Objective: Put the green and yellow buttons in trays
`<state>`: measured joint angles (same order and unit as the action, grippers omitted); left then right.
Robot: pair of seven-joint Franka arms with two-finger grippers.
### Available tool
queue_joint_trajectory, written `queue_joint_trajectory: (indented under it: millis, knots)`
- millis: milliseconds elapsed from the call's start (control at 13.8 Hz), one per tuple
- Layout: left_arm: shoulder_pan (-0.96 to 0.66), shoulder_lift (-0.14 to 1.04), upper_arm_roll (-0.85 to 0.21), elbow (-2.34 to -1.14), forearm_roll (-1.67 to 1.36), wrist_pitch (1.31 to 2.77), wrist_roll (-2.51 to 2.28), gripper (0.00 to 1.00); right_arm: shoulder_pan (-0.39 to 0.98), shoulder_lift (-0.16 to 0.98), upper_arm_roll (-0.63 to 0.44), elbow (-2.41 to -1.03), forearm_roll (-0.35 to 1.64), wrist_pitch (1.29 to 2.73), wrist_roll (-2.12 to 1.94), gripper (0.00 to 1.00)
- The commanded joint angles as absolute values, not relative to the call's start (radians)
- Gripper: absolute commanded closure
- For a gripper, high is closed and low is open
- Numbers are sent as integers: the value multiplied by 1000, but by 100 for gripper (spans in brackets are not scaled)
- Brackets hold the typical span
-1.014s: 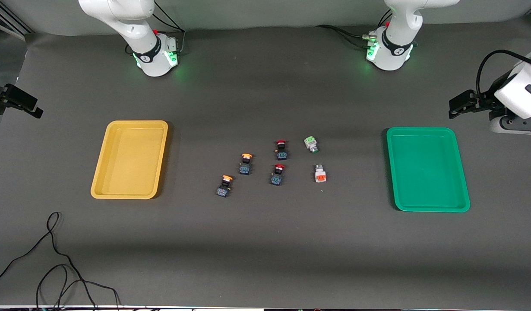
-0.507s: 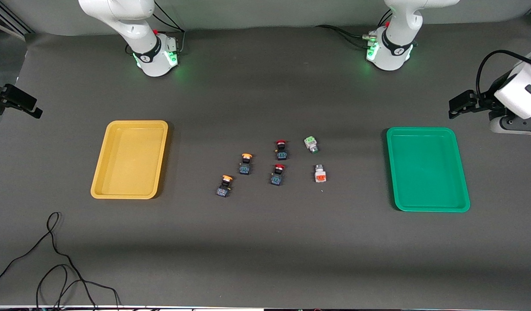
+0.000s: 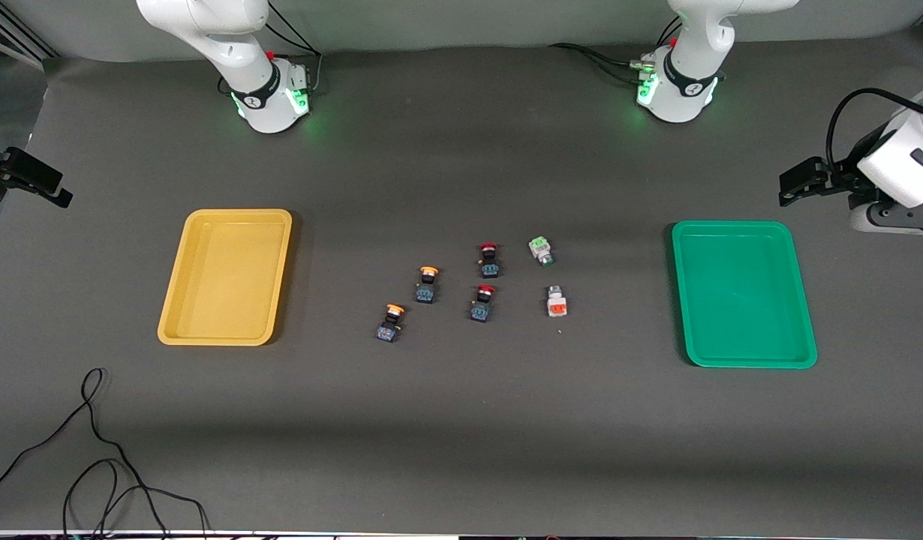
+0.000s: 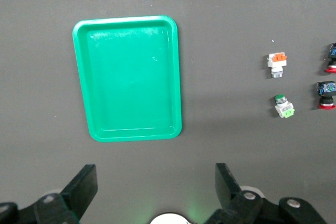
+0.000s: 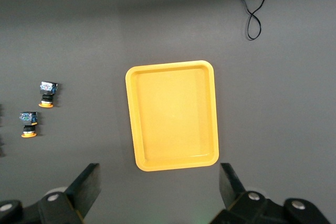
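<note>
Two yellow-capped dark buttons point(image 3: 427, 283) point(image 3: 390, 322) lie mid-table, also in the right wrist view point(image 5: 47, 94) point(image 5: 28, 124). A white button with a green part point(image 3: 540, 250) point(image 4: 283, 106) and a white button with an orange part point(image 3: 556, 301) point(image 4: 276, 63) lie toward the green tray point(image 3: 743, 292) point(image 4: 128, 77). The yellow tray point(image 3: 225, 277) point(image 5: 173, 115) is empty, as is the green one. My left gripper point(image 3: 799, 182) point(image 4: 155, 182) is open, high over the table's edge beside the green tray. My right gripper point(image 3: 37, 181) point(image 5: 157, 182) is open, high beside the yellow tray.
Two red-capped dark switches point(image 3: 489, 259) point(image 3: 482, 302) lie between the yellow-capped and white buttons; they also show in the left wrist view point(image 4: 326, 87) point(image 4: 332, 57). A black cable point(image 3: 94, 427) point(image 5: 257, 9) loops on the table nearer to the front camera than the yellow tray.
Both grippers have shifted only very slightly. Nothing on the table has moved.
</note>
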<state>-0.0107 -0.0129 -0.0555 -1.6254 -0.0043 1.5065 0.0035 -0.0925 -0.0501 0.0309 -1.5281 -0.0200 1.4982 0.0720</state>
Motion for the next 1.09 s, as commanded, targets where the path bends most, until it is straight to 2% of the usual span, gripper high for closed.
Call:
queue_joint_trajectory:
  millis: [0, 145, 362, 579, 724, 1014]
  knots:
    - [-9, -32, -61, -1655, -12, 1523, -12, 0, -83, -37, 28, -1532, -76, 1512, 52, 0]
    - [-15, -32, -66, -1666, -12, 1526, -15, 0, -78, -41, 31, -1540, -95, 1514, 57, 0]
    - [-34, -49, -80, -1721, -12, 1563, -64, 0, -66, -48, 93, -1563, -127, 1505, 70, 0]
    - [-96, -96, -87, -1833, -12, 1649, -170, 0, -64, -46, 110, -1572, -126, 1503, 69, 0]
    - [-174, -107, -103, -1891, -12, 1699, -294, 0, -66, -48, 109, -1591, -124, 1502, 57, 0]
    - [-366, -54, -104, -1959, -34, 1848, -602, 0, -61, -28, 124, -1644, -77, 1520, 99, 0]
